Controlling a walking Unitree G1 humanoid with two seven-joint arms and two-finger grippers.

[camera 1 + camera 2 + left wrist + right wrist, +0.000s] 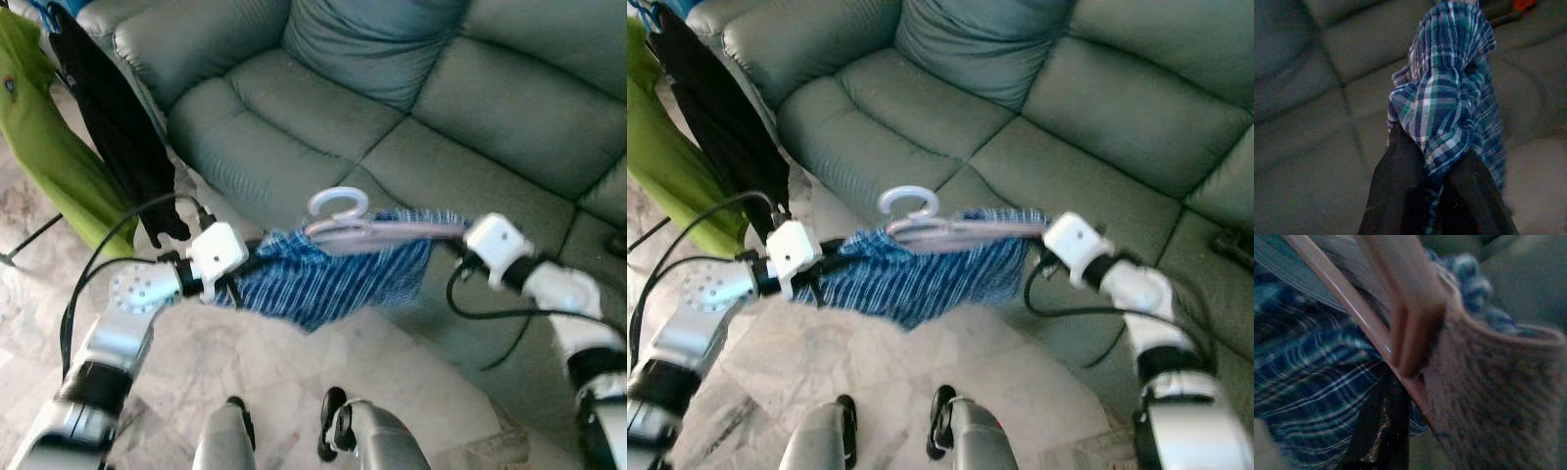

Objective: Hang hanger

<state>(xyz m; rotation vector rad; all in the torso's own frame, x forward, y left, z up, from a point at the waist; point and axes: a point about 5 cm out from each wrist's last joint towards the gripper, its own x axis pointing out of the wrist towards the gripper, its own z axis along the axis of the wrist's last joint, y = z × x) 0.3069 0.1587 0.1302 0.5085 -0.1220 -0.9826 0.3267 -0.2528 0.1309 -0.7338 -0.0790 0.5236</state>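
Grey-green padded sofa (411, 117) fills the background. Held in the air before it, the left gripper (1432, 196) has its jaws clenched on a blue plaid cloth (323, 279). The right gripper (1383, 431) clamps the pink plastic hanger (367, 230), whose curved hook points up.

The left claw (1432, 196) has its fingertips buried in the cloth (1449, 98). The right wrist view is blurred; the hanger (1400, 323) runs off its edge. The sofa (441, 117) is cropped.

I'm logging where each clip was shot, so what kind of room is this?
Probably a home living room: a grey-green cushioned sofa, a marble-look tiled floor, and clothes hanging at one side, a green garment and a black one.
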